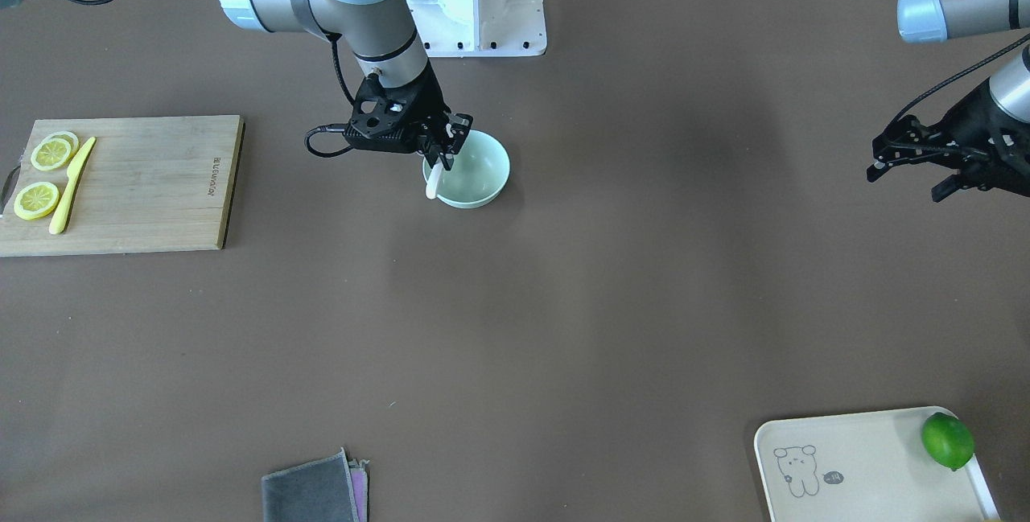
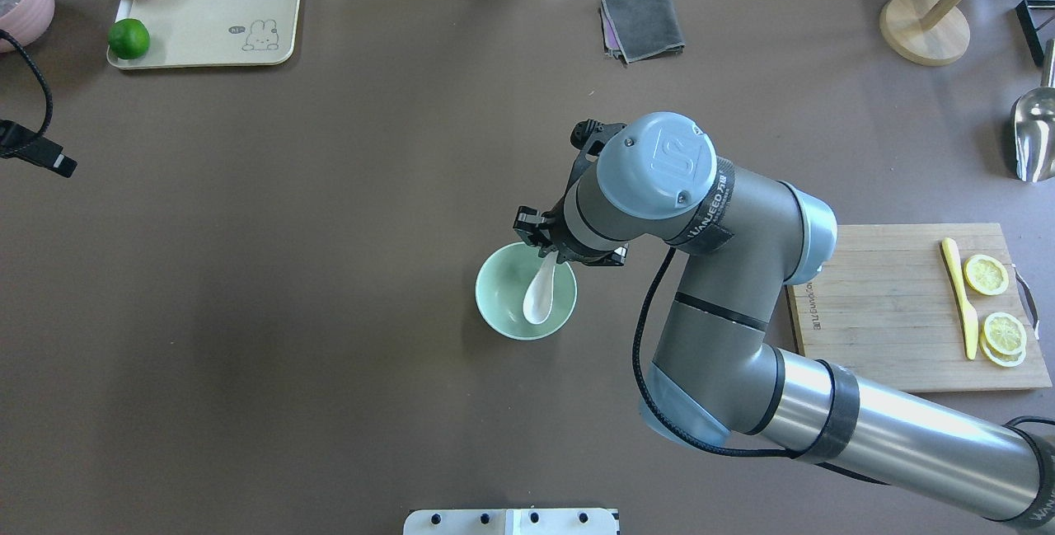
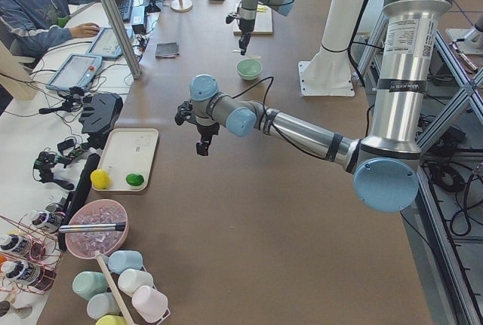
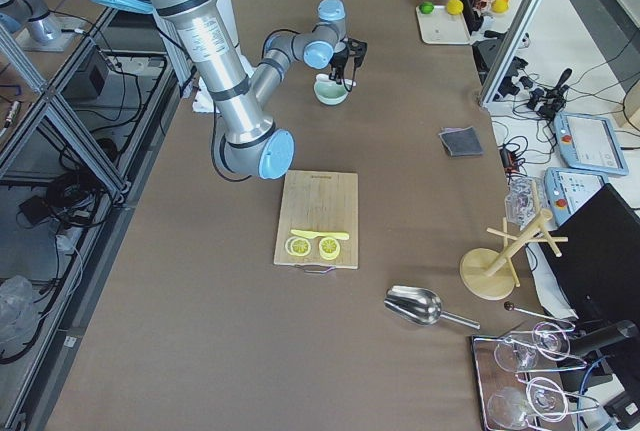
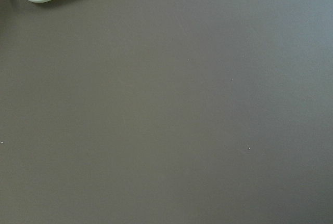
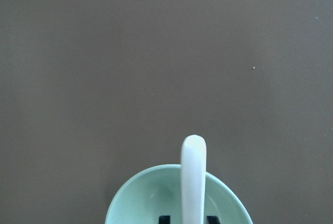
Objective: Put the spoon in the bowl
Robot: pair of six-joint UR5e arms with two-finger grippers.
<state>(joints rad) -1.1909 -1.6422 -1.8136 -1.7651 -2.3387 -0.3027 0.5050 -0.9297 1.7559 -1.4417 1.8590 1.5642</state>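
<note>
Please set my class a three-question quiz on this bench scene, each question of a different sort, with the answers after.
1. True or false: the left pincer holds nothing.
2. Which pincer holds the spoon at the bowl? A) the left pincer, B) the right pincer, C) neither.
3. Fill in: beside the lemon slices lies a yellow ___.
Key: 1 true; 2 B; 3 knife.
</note>
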